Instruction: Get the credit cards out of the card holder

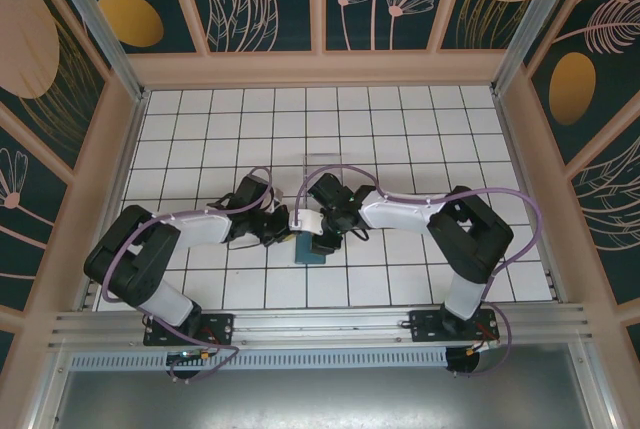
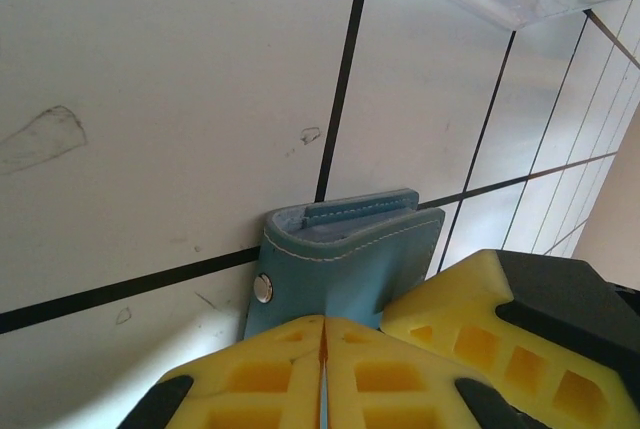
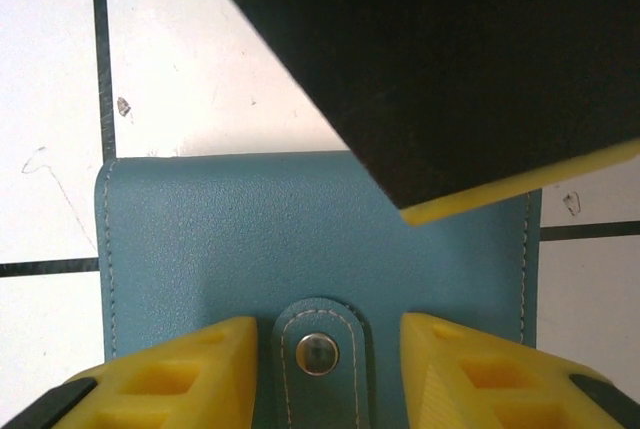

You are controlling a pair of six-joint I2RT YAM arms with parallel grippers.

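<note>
Teal card holder folded shut on white tiles

Bright, even light falls from above on my white tabletop, with soft shadows under my arms. Close up, my left hand's yellow pads look slightly blurred.

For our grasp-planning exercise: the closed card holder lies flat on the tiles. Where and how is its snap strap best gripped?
Probably pinch the snap strap across its side edges, from above: it is a narrow tab on the flat face of the card holder. The open right gripper straddles it.
</note>
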